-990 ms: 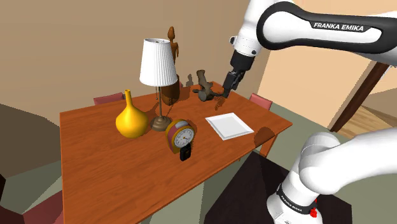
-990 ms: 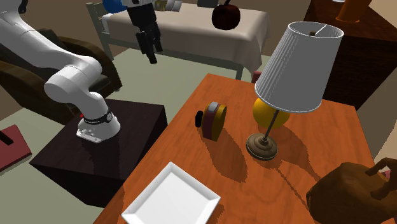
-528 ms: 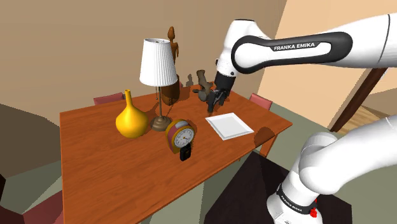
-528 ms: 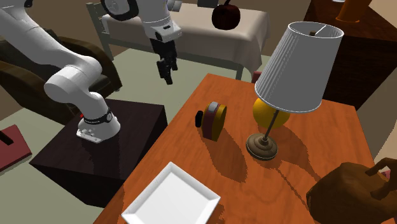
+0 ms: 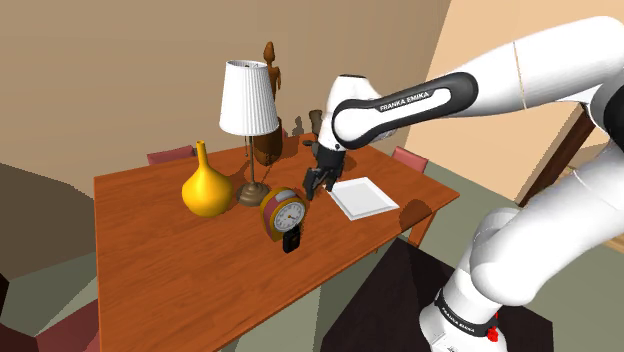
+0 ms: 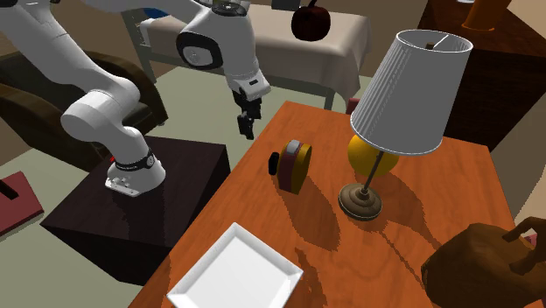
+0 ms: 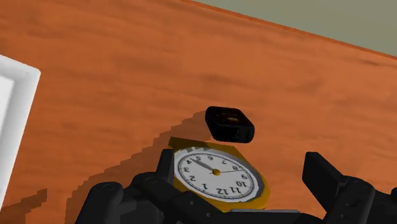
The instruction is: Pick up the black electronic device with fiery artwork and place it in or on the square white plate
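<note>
Fingers [image 5: 316, 182] apart — near clock [image 7: 216, 173] | arm [image 5: 420, 97]: FRANKA EMIKA | black device [image 7: 229, 123] beside clock

A reddish-brown wooden table [image 5: 170, 262] carries everything. A yellow vase [image 5: 206, 186] stands beside a lamp [image 5: 249, 100] with a white shade. In front of the lamp's base is a yellow-rimmed clock [image 5: 284, 212] with a small black device [image 5: 291, 242] just beside it. A square white plate [image 5: 360, 197] lies apart, toward the shoulder view's right, and a brown carved figure [image 5: 270, 62] stands behind the lamp.
</note>
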`<state>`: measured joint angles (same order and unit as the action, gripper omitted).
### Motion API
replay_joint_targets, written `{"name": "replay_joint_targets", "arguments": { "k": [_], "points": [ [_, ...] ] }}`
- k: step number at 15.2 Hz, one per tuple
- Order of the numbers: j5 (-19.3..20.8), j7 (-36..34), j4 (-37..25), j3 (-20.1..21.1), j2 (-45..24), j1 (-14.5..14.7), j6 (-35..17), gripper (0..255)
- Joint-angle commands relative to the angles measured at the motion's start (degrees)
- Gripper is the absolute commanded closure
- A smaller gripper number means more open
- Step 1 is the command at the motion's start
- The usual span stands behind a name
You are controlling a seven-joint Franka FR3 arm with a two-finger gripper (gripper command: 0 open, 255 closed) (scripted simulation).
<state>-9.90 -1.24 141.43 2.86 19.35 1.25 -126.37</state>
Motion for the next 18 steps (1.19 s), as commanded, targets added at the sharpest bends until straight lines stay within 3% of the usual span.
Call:
{"name": "replay_joint_targets", "arguments": {
  "k": [1,10,18],
  "points": [
    [-1.52,-0.60,-0.20,0.21,-4.31,0.37,-3.57,0],
    [-9.83,-0.63,-4.58,1.00,-23.27,1.95,-15.49,0],
    [-11.77,0.69,-4.25,1.91,-28.42,2.54,-21.05,0]
  ]
}}
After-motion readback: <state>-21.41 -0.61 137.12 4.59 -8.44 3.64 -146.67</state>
